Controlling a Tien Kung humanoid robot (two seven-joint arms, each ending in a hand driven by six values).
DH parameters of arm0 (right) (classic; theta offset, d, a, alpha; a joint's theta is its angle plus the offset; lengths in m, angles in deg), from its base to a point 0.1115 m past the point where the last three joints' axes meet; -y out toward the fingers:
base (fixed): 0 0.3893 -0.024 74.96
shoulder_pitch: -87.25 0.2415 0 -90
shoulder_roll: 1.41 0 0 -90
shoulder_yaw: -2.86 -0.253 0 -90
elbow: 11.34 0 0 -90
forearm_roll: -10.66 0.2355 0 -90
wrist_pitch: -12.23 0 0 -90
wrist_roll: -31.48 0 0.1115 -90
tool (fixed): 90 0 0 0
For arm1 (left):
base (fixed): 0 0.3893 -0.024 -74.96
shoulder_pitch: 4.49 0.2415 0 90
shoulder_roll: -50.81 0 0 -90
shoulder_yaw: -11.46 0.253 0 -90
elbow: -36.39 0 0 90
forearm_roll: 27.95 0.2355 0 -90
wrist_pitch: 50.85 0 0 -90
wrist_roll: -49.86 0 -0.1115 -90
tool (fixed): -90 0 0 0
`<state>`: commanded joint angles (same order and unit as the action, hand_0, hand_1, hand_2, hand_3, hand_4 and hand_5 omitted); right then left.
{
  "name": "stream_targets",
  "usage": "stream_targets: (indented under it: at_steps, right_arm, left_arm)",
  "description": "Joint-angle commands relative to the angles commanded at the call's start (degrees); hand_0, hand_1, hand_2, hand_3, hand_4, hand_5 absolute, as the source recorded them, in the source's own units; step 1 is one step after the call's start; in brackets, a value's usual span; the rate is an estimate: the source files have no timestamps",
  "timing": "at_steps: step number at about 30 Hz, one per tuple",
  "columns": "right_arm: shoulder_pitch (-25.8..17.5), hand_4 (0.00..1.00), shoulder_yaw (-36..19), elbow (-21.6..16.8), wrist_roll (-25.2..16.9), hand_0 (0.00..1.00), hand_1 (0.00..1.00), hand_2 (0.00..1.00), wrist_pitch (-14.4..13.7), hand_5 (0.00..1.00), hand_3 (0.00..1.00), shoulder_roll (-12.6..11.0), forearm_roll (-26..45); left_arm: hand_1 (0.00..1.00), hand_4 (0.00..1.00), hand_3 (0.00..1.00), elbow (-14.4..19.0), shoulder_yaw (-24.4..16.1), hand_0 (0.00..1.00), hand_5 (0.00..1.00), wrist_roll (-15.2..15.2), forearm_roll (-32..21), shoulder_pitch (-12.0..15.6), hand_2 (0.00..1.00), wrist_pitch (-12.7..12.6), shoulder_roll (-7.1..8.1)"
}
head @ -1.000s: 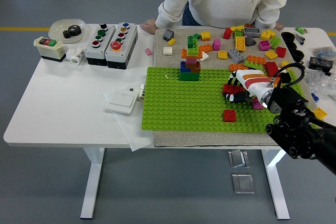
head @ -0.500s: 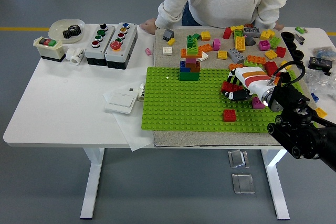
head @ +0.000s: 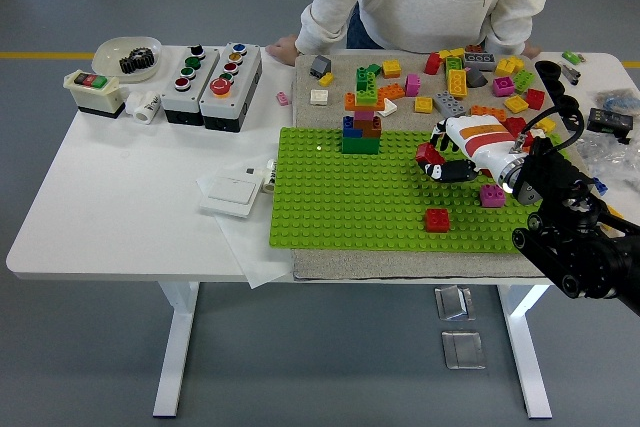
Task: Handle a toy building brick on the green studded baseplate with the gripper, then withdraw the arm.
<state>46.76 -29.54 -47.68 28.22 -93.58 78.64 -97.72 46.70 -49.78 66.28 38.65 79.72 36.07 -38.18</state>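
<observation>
Over the green baseplate (head: pixel 370 197), right hand (head: pixel 452 154) curls its fingers round a small red brick (head: pixel 430 155), lifted above the studs. Another red brick (head: pixel 437 219) sits on the plate nearer the front edge, a stacked tower (head: pixel 362 122) at its back. White table (head: pixel 120 207), grey floor. The fingers hide part of the held brick.

White table (head: pixel 120 217) on white legs, standing on a grey floor (head: pixel 300 367). Lying directly on it, left to right: a switch box (head: pixel 93 92) with red and green buttons, a white bowl holding a black gear, two grey push-button boxes (head: pixel 212 85), a white wall switch (head: pixel 232 191) on a paper sheet (head: pixel 252 252), and a beige mat (head: pixel 400 259) bearing the green studded baseplate (head: pixel 340 207).
</observation>
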Motion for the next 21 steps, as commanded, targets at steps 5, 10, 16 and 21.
stream_targets:
  at_steps: [5,10,16,21]
  right_arm:
    - [-0.5,0.689,-0.6,-2.2,-0.1,0.373,0.465,0.521,-0.2,0.449,0.514,-1.3,0.4]
    - [-1.2,0.687,-0.9,-5.0,0.0,0.372,0.464,0.521,-0.3,0.447,0.513,-3.5,0.4]
    - [-2.3,0.687,-1.5,-10.1,0.2,0.374,0.464,0.520,-0.2,0.447,0.512,-7.4,-0.6]
    - [-3.4,0.686,-1.3,-16.9,0.5,0.366,0.464,0.520,0.5,0.443,0.512,-11.8,-2.5]
  left_arm:
    - [0.723,0.595,0.572,0.0,-0.3,0.779,0.612,0.0,0.2,0.1,0.689,0.0,-0.01]
    - [0.723,0.594,0.572,0.0,-0.6,0.779,0.611,0.0,0.4,0.3,0.688,0.0,-0.02]
    - [0.722,0.595,0.571,0.0,-1.0,0.779,0.611,0.0,0.6,0.4,0.688,0.0,-0.04]
    - [0.723,0.595,0.572,0.0,-1.5,0.779,0.610,0.0,1.1,0.6,0.687,0.1,-0.08]
